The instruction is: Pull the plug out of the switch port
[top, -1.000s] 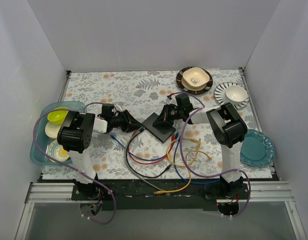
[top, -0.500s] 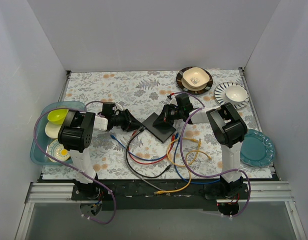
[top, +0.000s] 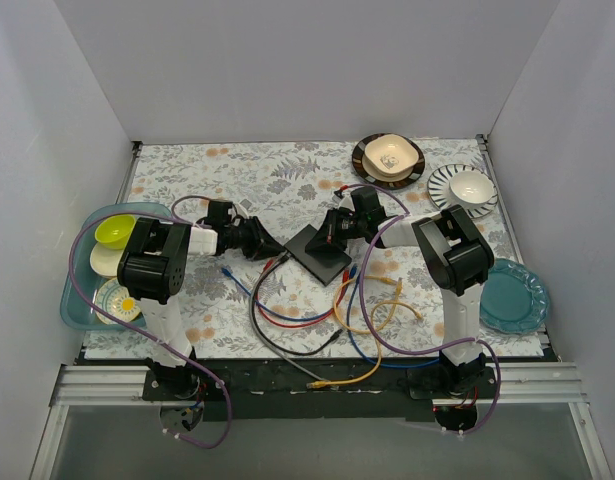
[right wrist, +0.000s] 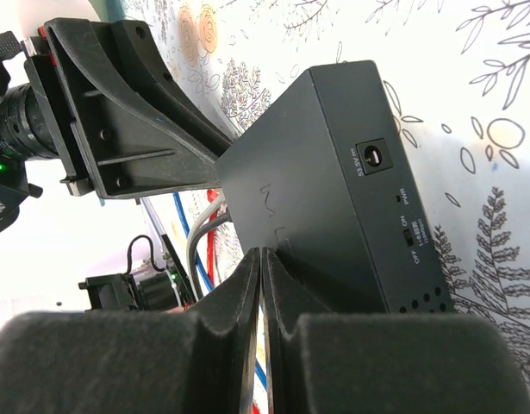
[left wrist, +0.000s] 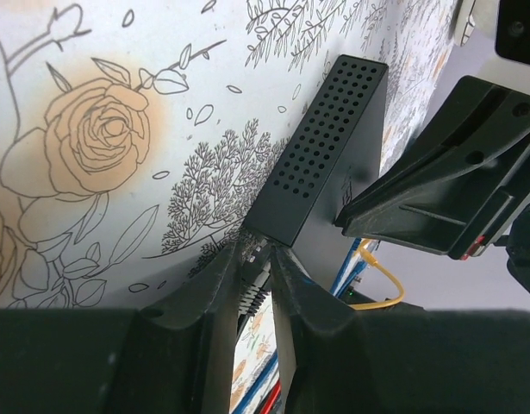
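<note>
Your left gripper point(left wrist: 256, 250) pinches a grey cable plug point(left wrist: 251, 278) at the flat black box switch point(left wrist: 325, 164); your right gripper point(right wrist: 261, 255), clenched, touches it.

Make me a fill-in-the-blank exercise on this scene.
The left gripper pinches a plug at the ___'s corner.
The right gripper is ___.
The teal plate lies beside the ___ arm.
Missing: switch; shut; right.
</note>
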Controlling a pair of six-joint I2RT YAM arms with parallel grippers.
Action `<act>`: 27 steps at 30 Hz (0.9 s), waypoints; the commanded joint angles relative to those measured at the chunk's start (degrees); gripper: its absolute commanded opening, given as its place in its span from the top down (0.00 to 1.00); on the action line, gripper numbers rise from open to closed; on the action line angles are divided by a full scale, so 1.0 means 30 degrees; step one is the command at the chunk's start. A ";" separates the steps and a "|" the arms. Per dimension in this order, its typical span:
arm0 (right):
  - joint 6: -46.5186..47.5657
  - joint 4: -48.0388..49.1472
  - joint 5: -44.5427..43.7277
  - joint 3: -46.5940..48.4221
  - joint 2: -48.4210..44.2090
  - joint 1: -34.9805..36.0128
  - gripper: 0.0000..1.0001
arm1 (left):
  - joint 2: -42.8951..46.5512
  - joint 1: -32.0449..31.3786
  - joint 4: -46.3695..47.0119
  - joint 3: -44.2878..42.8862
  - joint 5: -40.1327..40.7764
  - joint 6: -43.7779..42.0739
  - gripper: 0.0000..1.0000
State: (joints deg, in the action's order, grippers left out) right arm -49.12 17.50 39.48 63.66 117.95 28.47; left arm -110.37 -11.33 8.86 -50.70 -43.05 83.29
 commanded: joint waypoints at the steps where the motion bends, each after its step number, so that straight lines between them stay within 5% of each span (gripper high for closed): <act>1: 0.1198 -0.1935 -0.1413 -0.0038 0.1113 0.0032 0.88 | 0.0109 -0.0528 -0.1312 -0.0502 0.1370 -0.1364 0.81; 8: 0.1345 -0.2199 -0.1443 0.0079 0.1113 0.0032 0.88 | 0.0314 -0.1056 -0.1988 -0.0826 0.1898 -0.2185 1.00; 18: 0.1492 -0.2287 -0.1531 -0.0096 0.0937 0.0032 0.89 | 0.1778 -0.1027 -0.2456 -0.0152 0.2540 -0.2274 1.00; 27: 0.4625 -0.5186 -0.4927 0.0139 -0.2488 0.0237 0.88 | 0.1781 -0.1173 -0.2370 -0.0472 0.2601 -0.1425 1.00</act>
State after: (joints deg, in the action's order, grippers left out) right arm -42.96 11.40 33.85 64.38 114.65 28.88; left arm -106.59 -14.02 3.18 -52.21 -36.38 78.46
